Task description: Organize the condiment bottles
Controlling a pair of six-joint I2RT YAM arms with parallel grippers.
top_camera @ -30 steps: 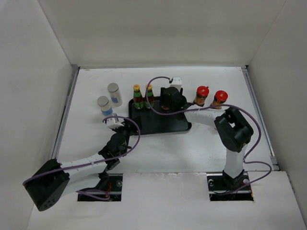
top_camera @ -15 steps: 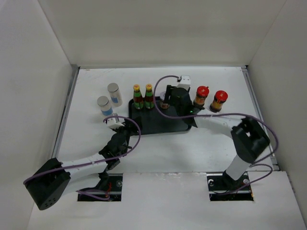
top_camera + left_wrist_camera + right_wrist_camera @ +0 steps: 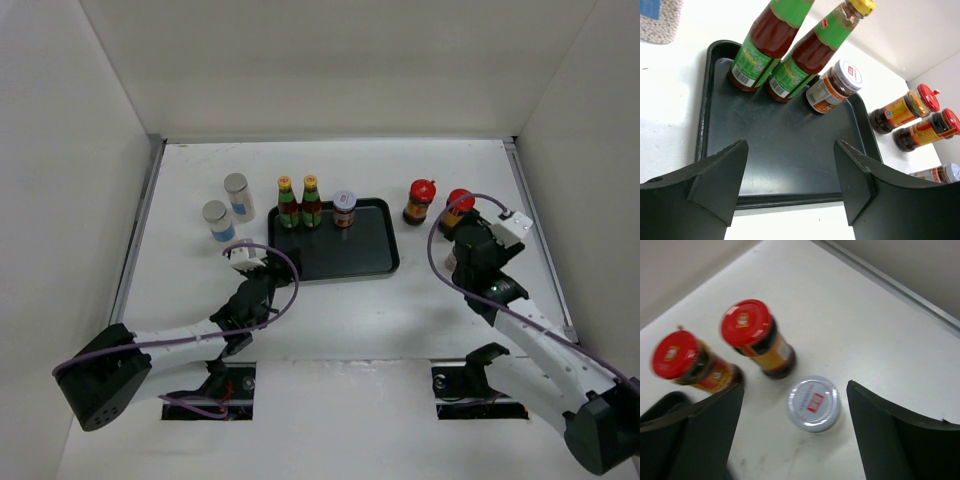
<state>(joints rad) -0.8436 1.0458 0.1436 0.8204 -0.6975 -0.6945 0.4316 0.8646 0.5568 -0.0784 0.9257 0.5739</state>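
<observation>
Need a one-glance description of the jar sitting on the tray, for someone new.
Find the black tray in the middle of the table. Three containers stand along its far edge, and the jar is the rightmost. It is short and dark with a pale lid, unlike the two tall yellow-capped, green-labelled bottles beside it.

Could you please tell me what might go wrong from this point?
The open right gripper hangs over the other pale-lidded jar, off the tray; a red-lidded jar stands close beside it, so the descent could tip that one. The tall yellow-capped green-labelled bottles on the black rectangular tray look easy to knock during placement.
</observation>
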